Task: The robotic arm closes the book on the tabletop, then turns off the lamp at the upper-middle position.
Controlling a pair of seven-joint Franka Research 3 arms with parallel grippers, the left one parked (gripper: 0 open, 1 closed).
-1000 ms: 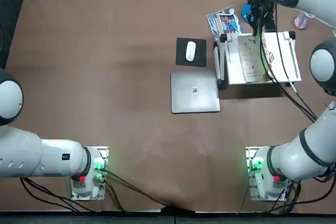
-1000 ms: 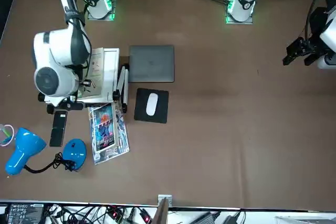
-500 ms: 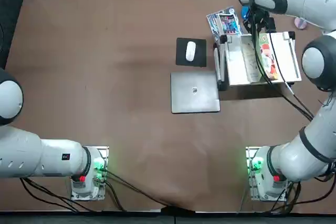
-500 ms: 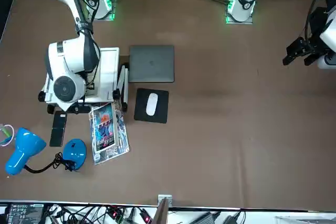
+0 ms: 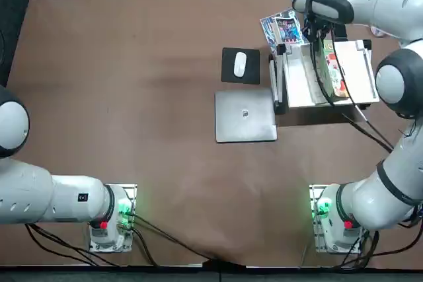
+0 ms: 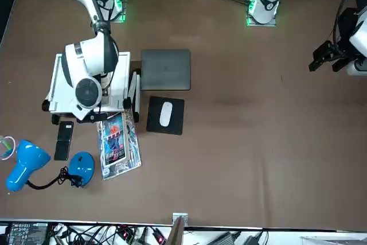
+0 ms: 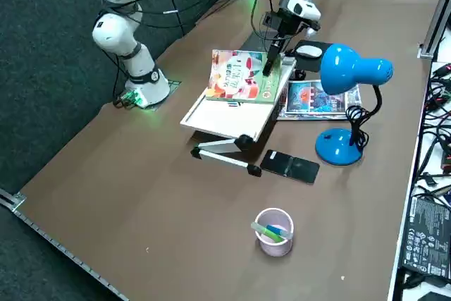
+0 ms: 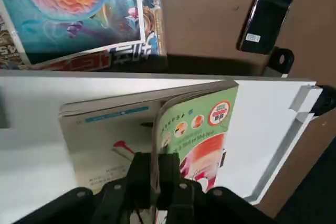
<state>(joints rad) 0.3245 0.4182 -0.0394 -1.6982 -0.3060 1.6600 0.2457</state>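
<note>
- Nearest the robot's bases, the grey laptop (image 5: 246, 116) lies shut on the brown tabletop (image 5: 165, 163), just beside the white stand (image 5: 360, 74).
- The book (image 8: 199, 129) is on that stand, partly open. In the right wrist view, one side lies low with a pale page showing, while the green cover with its cartoon picture slants up. Cables and the right arm (image 5: 390, 4) hide part of it in the top view; in the front view the arm screens it.
- The right gripper (image 8: 154, 169) is over the stand, its fingers (image 8: 169, 174) nearly together, pinching a raised part of the book between them. How many leaves they hold, I cannot tell.
- Compared with a second ago, the arm has shifted toward the laptop's side, and the cartoon cover shows in the top view where a pale page did.
- The white mouse (image 5: 240, 64) sits on its black pad (image 5: 229, 74), beyond the laptop.
- Beyond the stand lies the glossy blue leaflet (image 6: 117, 142), partly covered by it.
- Farther still, the black phone (image 6: 63, 140) lies near the blue lamp (image 7: 338, 147), now screened by the arm in the top view. Whether the lamp is lit, I cannot tell.
</note>
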